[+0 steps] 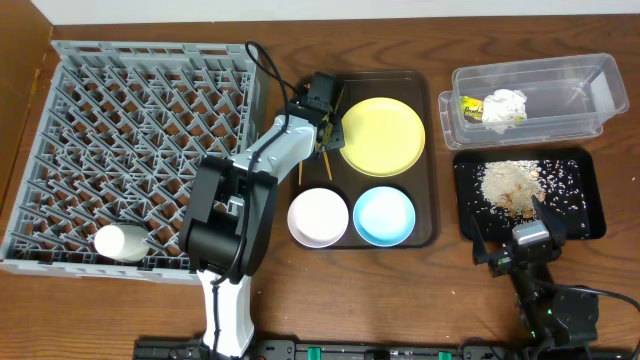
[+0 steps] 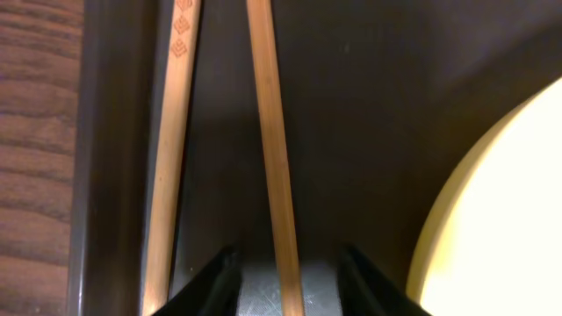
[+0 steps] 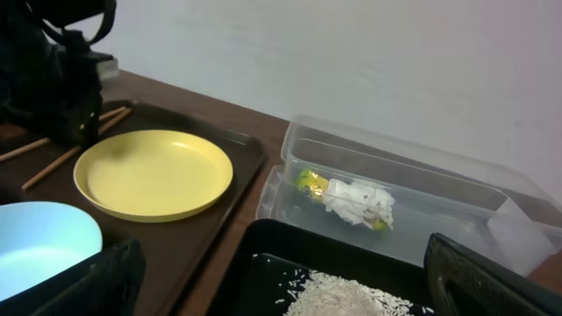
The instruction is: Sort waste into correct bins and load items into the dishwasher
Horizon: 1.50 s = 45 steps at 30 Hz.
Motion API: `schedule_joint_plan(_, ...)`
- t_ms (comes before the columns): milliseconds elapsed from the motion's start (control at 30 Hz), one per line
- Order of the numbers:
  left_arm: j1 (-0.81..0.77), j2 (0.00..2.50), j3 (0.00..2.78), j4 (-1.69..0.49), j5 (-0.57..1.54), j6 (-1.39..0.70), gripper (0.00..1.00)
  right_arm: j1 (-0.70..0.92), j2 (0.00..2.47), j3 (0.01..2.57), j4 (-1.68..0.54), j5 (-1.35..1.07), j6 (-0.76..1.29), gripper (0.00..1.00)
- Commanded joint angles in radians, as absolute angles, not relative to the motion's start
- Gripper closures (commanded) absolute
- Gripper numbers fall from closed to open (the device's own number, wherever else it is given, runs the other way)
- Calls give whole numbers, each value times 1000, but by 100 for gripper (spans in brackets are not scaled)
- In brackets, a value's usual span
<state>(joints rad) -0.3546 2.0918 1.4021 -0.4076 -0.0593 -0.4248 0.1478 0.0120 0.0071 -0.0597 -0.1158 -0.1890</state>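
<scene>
Two wooden chopsticks [image 2: 274,158] lie on the left side of the brown serving tray [image 1: 432,150], also seen in the overhead view [image 1: 325,165]. My left gripper [image 1: 325,110] is low over them, jaws open [image 2: 294,285], with one chopstick between the fingers and the other [image 2: 171,149] outside to the left. The yellow plate [image 1: 381,135], pinkish-white bowl [image 1: 318,217] and light blue bowl [image 1: 384,215] sit on the tray. The green wrapper [image 1: 470,105] and white tissue [image 1: 505,106] lie in the clear tub [image 1: 590,95]. My right gripper [image 1: 520,245] is open and empty over the black tray's [image 1: 585,190] front edge.
The grey dish rack [image 1: 140,140] fills the left side, with a white cup-like object [image 1: 120,242] lying near the middle of its front edge. A beige crumb heap [image 1: 512,185] sits on the black tray. The left arm's cable runs across the rack's right edge.
</scene>
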Motion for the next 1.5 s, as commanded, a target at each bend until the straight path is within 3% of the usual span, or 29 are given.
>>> schedule_joint_plan(0, -352, 2124, 1413, -406, -77, -451, 69, 144, 7, 6, -63, -121, -196, 1)
schedule_joint_plan(100, -352, 2136, 1412, -409, -51, -451, 73, 144, 7, 6, -63, -121, -196, 1)
schedule_joint_plan(200, -352, 2139, 1411, -411, -13, -450, 81, 144, 7, 6, -63, -121, -196, 1)
schedule_joint_plan(233, -352, 2139, 1411, -415, -3, -450, 90, 144, 7, 6, -63, -121, -196, 1)
schedule_joint_plan(267, -352, 2136, 1411, -421, 14, -450, 92, 144, 7, 6, -63, -121, -196, 1)
schedule_joint_plan(633, -318, 1893, 1438, -598, 42, -311, 92, 144, 7, 6, -63, -121, -196, 1)
schedule_joint_plan(900, -249, 1604, 1437, -913, -237, -104, 92, 144, 7, 6, -63, -121, -196, 1)
schedule_joint_plan(1000, -210, 1591, 1432, -980, -332, -85, 92, 144, 7, 6, -63, -121, -196, 1)
schedule_joint_plan(1467, -72, 1691, 1390, -930, -323, -18, 92, 144, 7, 6, -63, -121, -196, 1)
